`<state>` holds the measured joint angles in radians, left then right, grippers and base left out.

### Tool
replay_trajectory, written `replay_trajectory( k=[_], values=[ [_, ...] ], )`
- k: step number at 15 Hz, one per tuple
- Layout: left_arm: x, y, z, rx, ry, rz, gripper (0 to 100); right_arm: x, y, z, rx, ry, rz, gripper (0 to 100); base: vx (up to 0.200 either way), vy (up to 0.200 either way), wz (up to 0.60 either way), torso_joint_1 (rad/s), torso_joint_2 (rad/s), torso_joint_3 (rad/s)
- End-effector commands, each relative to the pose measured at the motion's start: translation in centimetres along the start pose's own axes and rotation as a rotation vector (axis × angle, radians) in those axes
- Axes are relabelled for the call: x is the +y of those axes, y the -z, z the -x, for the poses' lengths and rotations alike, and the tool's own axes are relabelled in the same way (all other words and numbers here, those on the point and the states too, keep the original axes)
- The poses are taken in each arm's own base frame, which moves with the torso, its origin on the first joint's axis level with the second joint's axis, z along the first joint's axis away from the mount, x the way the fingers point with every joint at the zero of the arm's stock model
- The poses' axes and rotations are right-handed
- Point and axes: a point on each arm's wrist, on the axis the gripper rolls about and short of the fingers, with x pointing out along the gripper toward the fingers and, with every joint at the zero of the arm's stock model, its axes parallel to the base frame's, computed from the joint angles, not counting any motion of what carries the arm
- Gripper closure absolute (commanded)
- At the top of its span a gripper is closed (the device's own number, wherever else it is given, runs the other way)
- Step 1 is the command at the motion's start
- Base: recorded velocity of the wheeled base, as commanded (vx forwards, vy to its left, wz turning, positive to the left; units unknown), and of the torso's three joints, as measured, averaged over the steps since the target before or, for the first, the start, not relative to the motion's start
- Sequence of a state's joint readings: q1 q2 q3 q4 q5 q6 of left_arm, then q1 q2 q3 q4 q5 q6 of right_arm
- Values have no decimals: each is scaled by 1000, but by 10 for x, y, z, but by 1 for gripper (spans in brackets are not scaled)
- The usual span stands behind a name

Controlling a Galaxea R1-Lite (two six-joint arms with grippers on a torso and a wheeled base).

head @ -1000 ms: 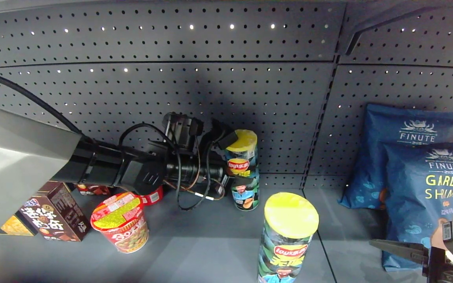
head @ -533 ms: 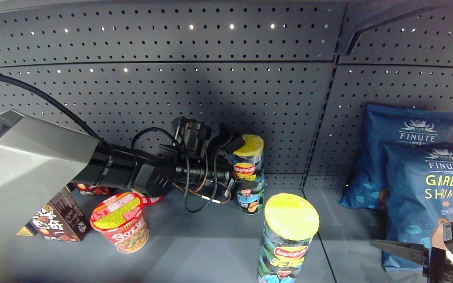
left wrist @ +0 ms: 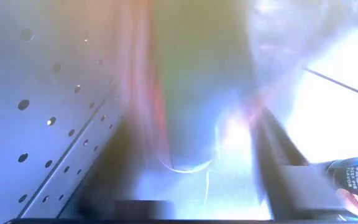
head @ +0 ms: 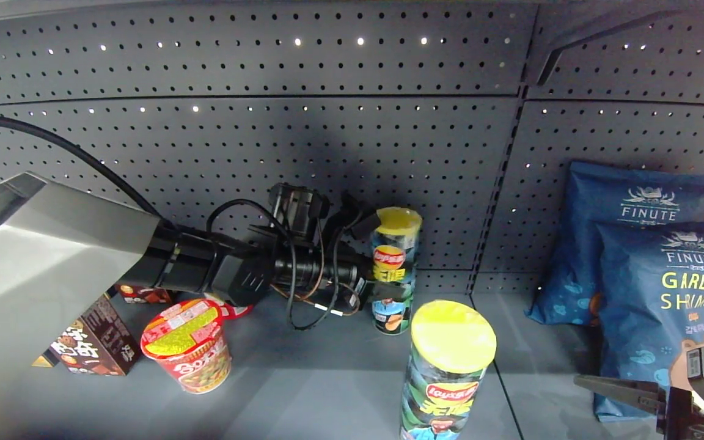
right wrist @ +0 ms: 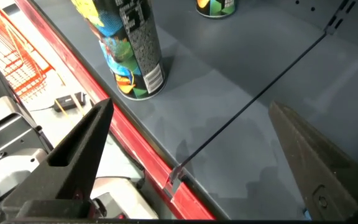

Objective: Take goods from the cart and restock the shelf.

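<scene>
- Black and angular, the right pincer is hovering over the front right of the grey shelf. Its jaws are standing wide apart with nothing between them.
- A front can of crisps, yellow-lidded, is standing upright near the shelf's red front edge, left of that pincer and clear of it.
- A red cup of noodles is sitting further left, and a brown box is standing beside it, partly hidden by the left arm.
- The left arm is stretching across the shelf from the left, and the left pincer is letting go of another can, one finger near its yellow lid and the other lower on its side.
- This can is standing upright at the back of the shelf, behind the front can (whether its base is touching the shelf is hard to tell).
- Two blue snack bags are leaning at the right, one in front of the other.
- A dark pegboard is closing off the back.
</scene>
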<state>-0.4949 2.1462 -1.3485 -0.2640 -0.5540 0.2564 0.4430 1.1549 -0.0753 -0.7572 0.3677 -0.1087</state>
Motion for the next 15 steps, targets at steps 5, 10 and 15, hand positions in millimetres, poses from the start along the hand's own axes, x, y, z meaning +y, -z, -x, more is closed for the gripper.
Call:
replay_trajectory(
  k=[5, 10, 15],
  values=[
    [-2, 0, 3, 2, 1, 1, 0, 1, 4, 1, 13, -1, -5, 0, 0, 0, 0, 0, 0, 0],
    [-12, -4, 25, 0, -9, 2, 0, 1, 6, 2, 18, 0, -8, 0, 0, 0, 0, 0, 0, 0],
    [-41, 19, 85, 45, -39, 49, 0, -7, -4, -15, 49, 9, -21, 0, 0, 0, 0, 0, 0, 0]
  ],
)
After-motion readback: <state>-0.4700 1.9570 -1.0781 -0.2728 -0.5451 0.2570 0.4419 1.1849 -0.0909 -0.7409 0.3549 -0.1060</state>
